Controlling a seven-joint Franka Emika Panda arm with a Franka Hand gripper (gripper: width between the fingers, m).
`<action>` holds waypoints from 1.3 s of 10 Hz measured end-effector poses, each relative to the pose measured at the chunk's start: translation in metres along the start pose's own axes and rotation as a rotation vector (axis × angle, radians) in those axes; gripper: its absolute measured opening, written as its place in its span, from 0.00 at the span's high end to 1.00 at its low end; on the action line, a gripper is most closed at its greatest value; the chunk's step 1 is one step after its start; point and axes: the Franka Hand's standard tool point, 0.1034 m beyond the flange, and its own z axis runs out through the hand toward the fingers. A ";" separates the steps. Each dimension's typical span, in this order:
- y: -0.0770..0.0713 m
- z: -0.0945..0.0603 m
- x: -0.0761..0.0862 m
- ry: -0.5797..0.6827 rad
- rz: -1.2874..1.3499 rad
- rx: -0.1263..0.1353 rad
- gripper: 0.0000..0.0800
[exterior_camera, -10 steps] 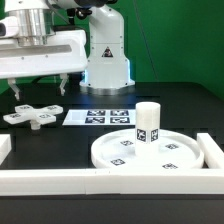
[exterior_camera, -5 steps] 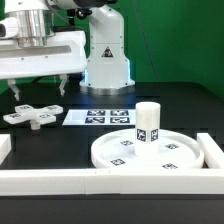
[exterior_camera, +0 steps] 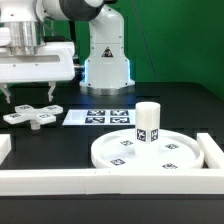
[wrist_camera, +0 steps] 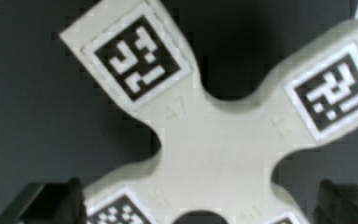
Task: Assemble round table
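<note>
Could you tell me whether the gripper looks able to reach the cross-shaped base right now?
Probably yes: the gripper hangs open right above the cross-shaped base, nothing lies between them, and the leg and disc sit far off toward the exterior view's right.

You have a black table [exterior_camera: 60, 150] filling the scene, its bare surface dark and matte. Towards its far side, around the middle of the exterior view, the marker board [exterior_camera: 100, 117] lies flat, a thin white sheet printed with several black-and-white square tags. Along the near edge a long white rail [exterior_camera: 60, 182] runs from the exterior view's left to its right. There it appears to meet a second white rail [exterior_camera: 212, 152] that runs towards the far side. A short white rail end [exterior_camera: 4, 148] shows at the exterior view's left edge. Behind the table you see a green wall [exterior_camera: 180, 40].
</note>
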 end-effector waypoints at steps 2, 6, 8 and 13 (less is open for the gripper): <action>-0.003 0.001 0.007 0.001 0.011 0.001 0.19; -0.003 0.008 0.008 -0.011 0.013 0.003 0.19; -0.006 0.013 0.004 -0.022 0.013 0.005 0.19; -0.008 0.018 0.002 -0.033 0.020 0.009 0.19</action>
